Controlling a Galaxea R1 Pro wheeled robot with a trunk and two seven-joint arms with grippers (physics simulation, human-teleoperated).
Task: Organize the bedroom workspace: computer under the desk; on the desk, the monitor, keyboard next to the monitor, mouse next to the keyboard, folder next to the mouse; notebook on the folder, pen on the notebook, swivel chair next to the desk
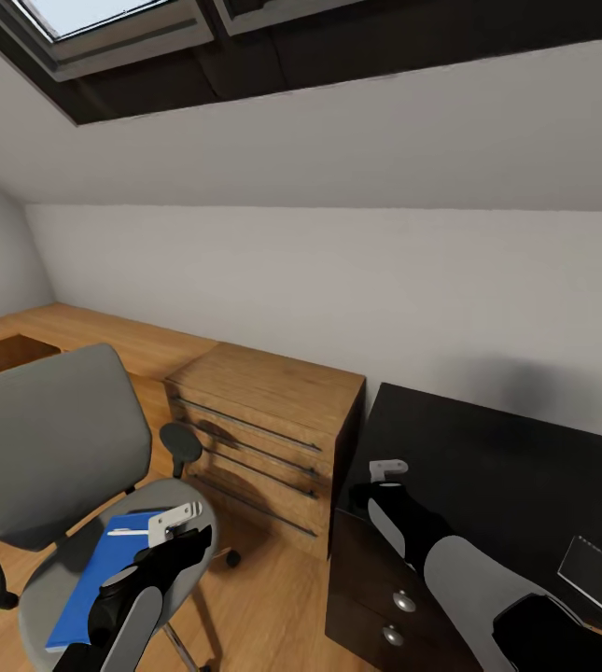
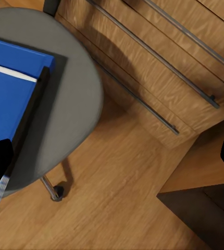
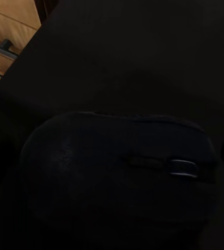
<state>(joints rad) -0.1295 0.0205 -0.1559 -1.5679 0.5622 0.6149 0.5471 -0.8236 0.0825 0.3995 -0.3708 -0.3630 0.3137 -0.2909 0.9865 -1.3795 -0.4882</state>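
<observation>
Black desk (image 1: 487, 448) top under our right gripper (image 1: 386, 471), lowered there, we judge, to set mouse (image 3: 117, 177) down. Grey swivel chair (image 1: 49, 439) seat beneath our left gripper (image 1: 172, 525). Blue folder (image 1: 105, 569) lies flat just under left fingers (next pick, likely). Mouse sits right at right gripper. We cannot tell either gripper's opening or hold.

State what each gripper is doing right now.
Left gripper: open, fingers apart above the folder's edge.
Right gripper: cannot tell; the mouse sits close before it.
</observation>
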